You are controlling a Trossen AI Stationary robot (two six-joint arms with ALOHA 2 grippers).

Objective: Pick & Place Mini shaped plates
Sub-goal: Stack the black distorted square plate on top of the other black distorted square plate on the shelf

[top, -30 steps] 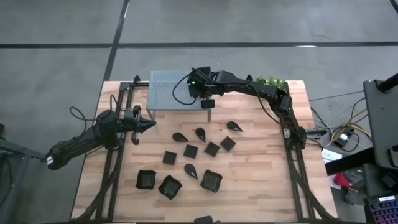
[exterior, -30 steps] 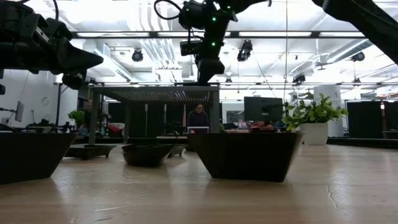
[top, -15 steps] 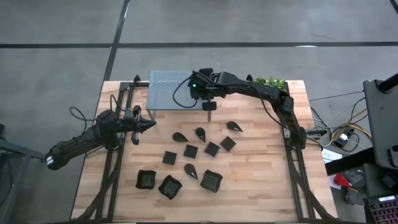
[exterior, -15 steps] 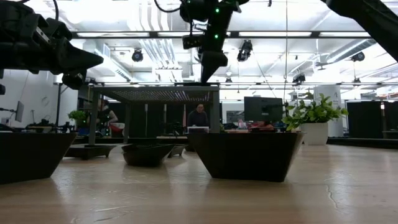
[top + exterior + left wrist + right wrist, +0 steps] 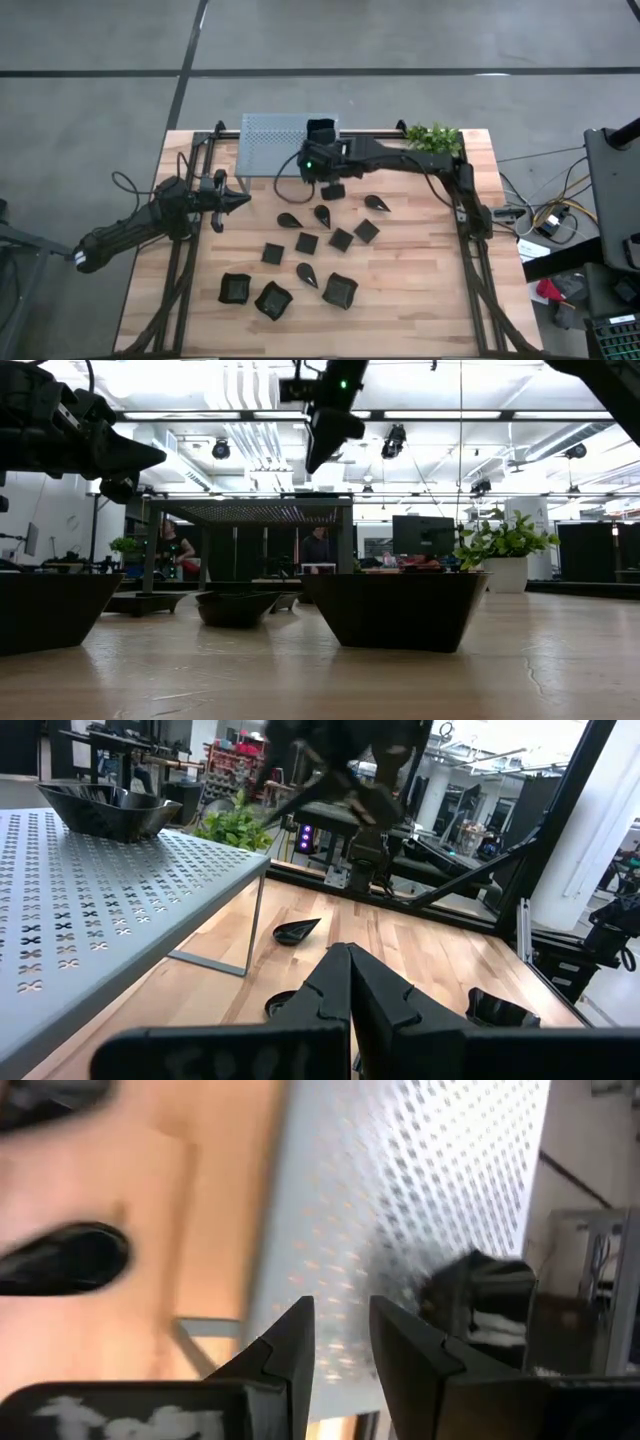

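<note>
Several small black plates lie on the wooden table: teardrops [image 5: 322, 213], flat squares [image 5: 307, 242] and wavy-rimmed squares [image 5: 340, 290]. One wavy-rimmed plate [image 5: 320, 130] sits on the grey perforated shelf [image 5: 270, 145]; it also shows in the right wrist view [image 5: 480, 1295] and the left wrist view [image 5: 110, 808]. My right gripper [image 5: 332, 188] hangs above the table just near of the shelf's right end, open by a narrow gap [image 5: 340, 1330] and empty. My left gripper [image 5: 238, 200] is shut and empty at the table's left, beside the shelf.
A green leafy plant [image 5: 435, 135] stands at the table's far right. The shelf stands on thin legs [image 5: 255, 925] with room beneath it. Black frame rails [image 5: 185, 260] run along the table's left and right sides. People show in the room beyond the table.
My right gripper has drawn back from over the shelf's right end toward the table's near edge, has risen and has tipped. The wavy-rimmed plate on the shelf, earlier hidden under the wrist, now shows.
</note>
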